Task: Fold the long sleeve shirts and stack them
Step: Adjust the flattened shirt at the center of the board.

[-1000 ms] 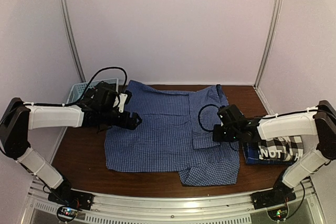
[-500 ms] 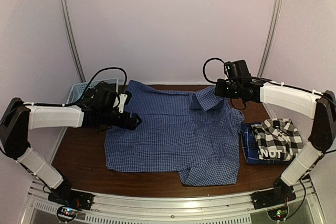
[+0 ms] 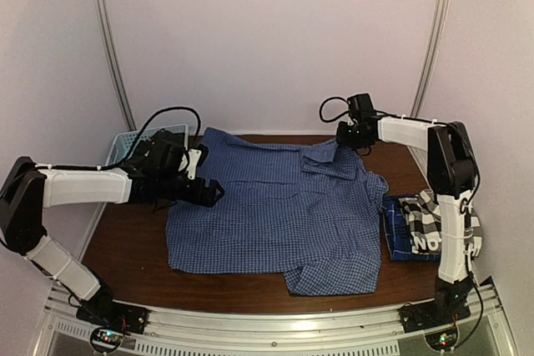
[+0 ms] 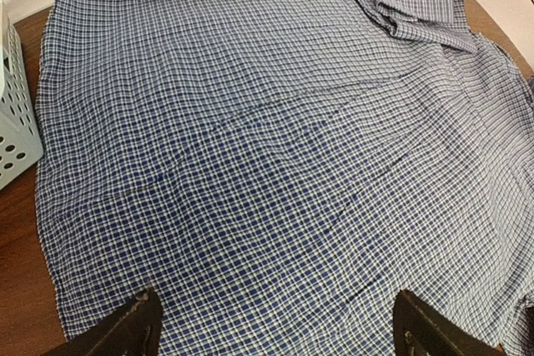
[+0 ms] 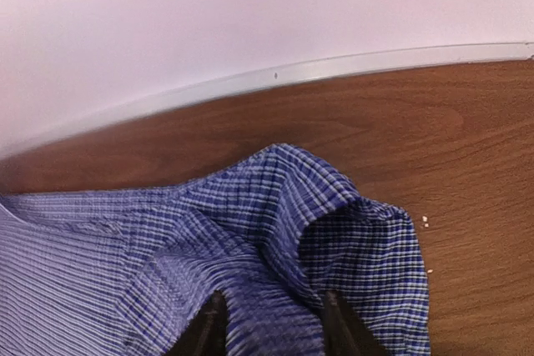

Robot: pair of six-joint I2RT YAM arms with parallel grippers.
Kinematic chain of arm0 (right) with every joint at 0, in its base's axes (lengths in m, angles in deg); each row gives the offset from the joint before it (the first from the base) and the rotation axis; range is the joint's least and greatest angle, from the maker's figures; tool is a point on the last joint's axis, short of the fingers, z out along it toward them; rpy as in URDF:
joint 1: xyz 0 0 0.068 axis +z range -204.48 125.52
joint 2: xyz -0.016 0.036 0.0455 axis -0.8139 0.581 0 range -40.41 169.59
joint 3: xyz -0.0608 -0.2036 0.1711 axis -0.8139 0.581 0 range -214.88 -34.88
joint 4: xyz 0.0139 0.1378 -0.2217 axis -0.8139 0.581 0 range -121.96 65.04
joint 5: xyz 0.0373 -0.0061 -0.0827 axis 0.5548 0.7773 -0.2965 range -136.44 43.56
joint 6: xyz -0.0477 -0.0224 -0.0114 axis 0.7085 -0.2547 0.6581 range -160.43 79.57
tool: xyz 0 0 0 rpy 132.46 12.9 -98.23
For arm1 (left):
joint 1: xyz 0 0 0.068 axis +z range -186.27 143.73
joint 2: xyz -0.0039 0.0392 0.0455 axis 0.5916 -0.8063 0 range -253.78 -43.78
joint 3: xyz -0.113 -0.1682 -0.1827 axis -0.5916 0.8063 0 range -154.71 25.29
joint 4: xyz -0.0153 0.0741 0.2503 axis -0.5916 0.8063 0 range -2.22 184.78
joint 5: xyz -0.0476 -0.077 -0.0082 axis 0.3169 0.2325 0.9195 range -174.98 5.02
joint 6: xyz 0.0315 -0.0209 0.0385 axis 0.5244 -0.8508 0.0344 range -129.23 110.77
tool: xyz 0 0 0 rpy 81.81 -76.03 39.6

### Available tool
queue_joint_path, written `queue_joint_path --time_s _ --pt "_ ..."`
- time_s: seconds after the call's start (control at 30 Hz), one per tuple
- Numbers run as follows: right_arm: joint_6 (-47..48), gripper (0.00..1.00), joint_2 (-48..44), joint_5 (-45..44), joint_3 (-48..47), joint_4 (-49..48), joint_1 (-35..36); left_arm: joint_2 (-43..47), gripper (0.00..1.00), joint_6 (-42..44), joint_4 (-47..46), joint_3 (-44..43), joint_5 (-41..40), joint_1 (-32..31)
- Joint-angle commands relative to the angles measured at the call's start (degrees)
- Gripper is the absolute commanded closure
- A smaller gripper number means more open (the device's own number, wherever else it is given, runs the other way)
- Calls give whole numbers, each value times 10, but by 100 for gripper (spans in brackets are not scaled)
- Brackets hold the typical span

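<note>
The blue fine-check shirt lies spread flat across the middle of the table; it fills the left wrist view. My left gripper hovers over its left edge, open and empty, fingertips wide apart. My right gripper is at the shirt's far right corner, opening on a bunched fold of the shirt near the back wall. The black-and-white plaid shirt lies folded on the darker blue plaid shirt at the right, partly hidden by my right arm.
The light blue lattice basket stands at the back left, next to the shirt's left edge. Bare wood table shows behind the shirt up to the wall rail. The stack sits close to the shirt's right hem.
My right gripper has gone from the shirt's right middle up and back to the far right corner, carrying the cloth with it. The left arm has not moved.
</note>
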Motion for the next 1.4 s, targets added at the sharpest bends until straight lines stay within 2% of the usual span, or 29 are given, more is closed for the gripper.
queue_joint_path --time_s 0.0,0.13,0.23,0.4,0.63,0.87,1.2,1.37 --pt "11 50 -38 -4 17 14 -6 19 2 -5 -16 13 -4 -4" --pt "24 34 -143 -10 120 -4 -5 28 2 -11 -23 32 0 -4" --pt "25 27 -234 9 249 -32 2 48 2 -20 -51 63 16 -5" --pt "13 27 -348 41 406 -53 33 80 2 -39 -84 118 42 -5" --pt "-5 26 -415 26 526 -76 57 96 2 -55 -112 174 52 -6" --pt "2 24 -360 -6 535 -102 39 85 2 -66 -128 208 44 -6" --pt "25 24 -251 23 479 -116 15 52 3 -81 -123 241 9 -7" --pt "33 24 -212 31 447 -91 -6 59 3 -95 -102 243 -8 -11"
